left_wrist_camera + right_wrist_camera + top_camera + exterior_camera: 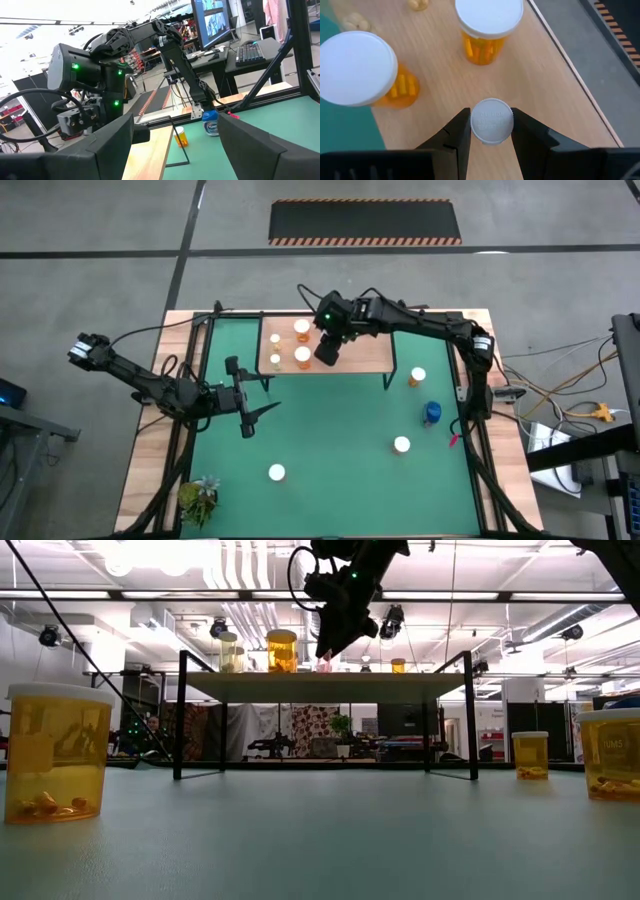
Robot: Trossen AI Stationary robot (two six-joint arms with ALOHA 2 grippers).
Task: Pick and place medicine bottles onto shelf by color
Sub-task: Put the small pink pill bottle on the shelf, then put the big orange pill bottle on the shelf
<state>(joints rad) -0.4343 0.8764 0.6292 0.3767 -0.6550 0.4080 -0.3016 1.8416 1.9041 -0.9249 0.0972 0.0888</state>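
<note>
You are placing a small bottle [491, 121] on the shelf [560, 95]: the right gripper [491, 131] is pinching its cap between both fingers, two orange bottles [487, 30] standing just beyond the fingertips. Next, lower, then release. Counting: apparently five bottles on the shelf, three orange and one blue bottle [432, 414] on the mat [340, 480]. The left gripper [262, 412] is waiting, fingers spread.

Overhead looks straight down; low looks level; both share shelf [325, 345].
</note>
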